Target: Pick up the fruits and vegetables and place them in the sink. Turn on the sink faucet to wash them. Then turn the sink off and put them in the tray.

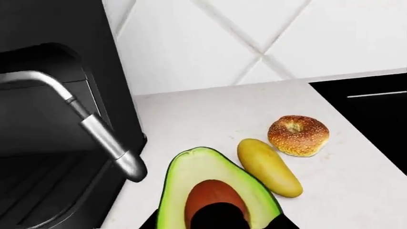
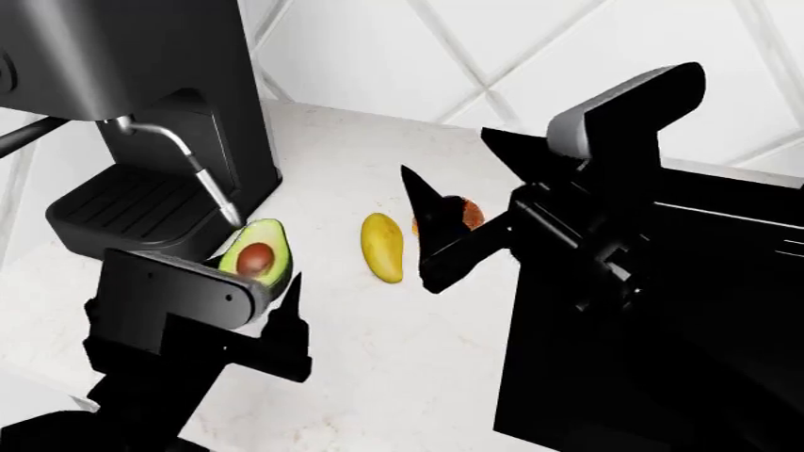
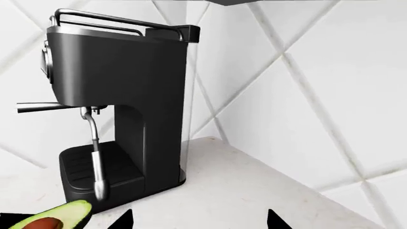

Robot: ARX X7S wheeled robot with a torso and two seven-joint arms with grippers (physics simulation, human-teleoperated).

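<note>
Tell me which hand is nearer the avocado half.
Left. The left hand sits right at the avocado half, its near end hidden behind the fingertips in the wrist view. The right hand hangs farther off, beyond the yellow fruit.

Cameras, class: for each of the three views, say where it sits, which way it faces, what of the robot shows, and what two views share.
Head view: high on the robot, looking down over the counter; shows left gripper by the halved avocado and right gripper.
Left wrist view: low, facing the wall; avocado, yellow fruit, bagel; a dark gripper part shows.
Right wrist view: facing the coffee machine; fingertips show.
Shared: avocado and machine appear in all.
</note>
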